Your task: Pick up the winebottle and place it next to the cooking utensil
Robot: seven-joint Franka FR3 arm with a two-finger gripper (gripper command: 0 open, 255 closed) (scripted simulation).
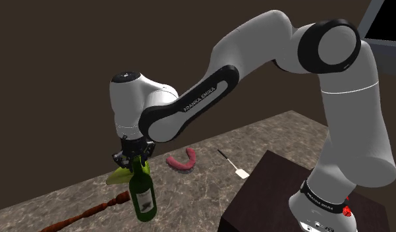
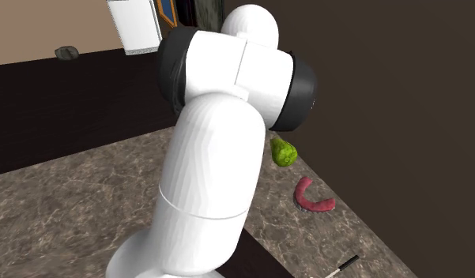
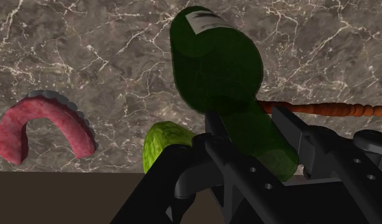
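A dark green wine bottle (image 1: 143, 195) with a pale label hangs neck-up and slightly tilted over the marble counter (image 1: 190, 191). My black gripper (image 1: 138, 159) is shut on its neck. In the wrist view the bottle (image 3: 215, 70) runs out from between the fingers of the gripper (image 3: 262, 149). The cooking utensil, a spatula (image 1: 233, 165) with a thin black handle and white blade, lies on the counter toward the shoulder view's right of the bottle, near the stand. The end of the spatula's handle (image 2: 343, 266) appears in the second exterior view.
A yellow-green pear (image 1: 116, 176) sits just behind the bottle. A pink denture-like arc (image 1: 181, 160) lies between bottle and spatula. A long brown turned rod (image 1: 84, 214) lies on the counter at the shoulder view's left. The dark stand (image 1: 269, 191) fills the lower right.
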